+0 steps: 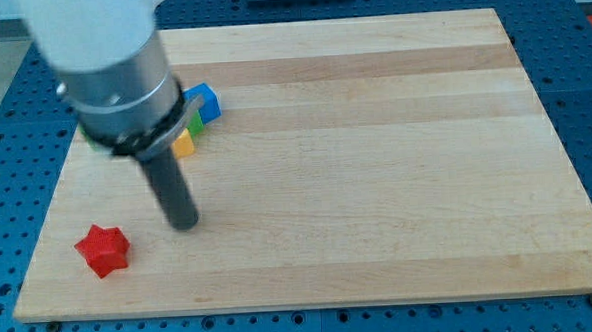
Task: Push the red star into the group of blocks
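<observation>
The red star [102, 249] lies on the wooden board [376, 162] near the bottom left corner. My tip [183, 224] rests on the board to the right of the star and slightly above it, apart from it. A group of blocks sits at the upper left, partly hidden behind the arm: a blue block [203, 101], a green block [194, 124] and a yellow block [183, 144] show. The rest of the group is hidden by the arm's grey body [111, 64].
The board lies on a blue perforated table [581, 33]. The board's left edge and bottom edge run close to the red star.
</observation>
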Motion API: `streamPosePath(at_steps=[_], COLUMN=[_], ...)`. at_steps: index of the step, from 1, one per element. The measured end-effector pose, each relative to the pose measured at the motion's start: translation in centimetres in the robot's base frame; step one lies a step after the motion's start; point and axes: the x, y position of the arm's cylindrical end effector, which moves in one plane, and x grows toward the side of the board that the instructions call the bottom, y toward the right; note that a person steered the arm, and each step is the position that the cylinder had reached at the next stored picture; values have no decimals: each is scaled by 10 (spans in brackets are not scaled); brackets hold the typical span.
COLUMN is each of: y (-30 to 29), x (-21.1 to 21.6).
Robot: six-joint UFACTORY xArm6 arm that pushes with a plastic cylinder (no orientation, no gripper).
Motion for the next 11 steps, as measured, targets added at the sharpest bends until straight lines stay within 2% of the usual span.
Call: streamPosePath(at_steps=[1,2,5,7,11], y=[-46,-51,-60,-107,-91], x=[46,49,27,27,4])
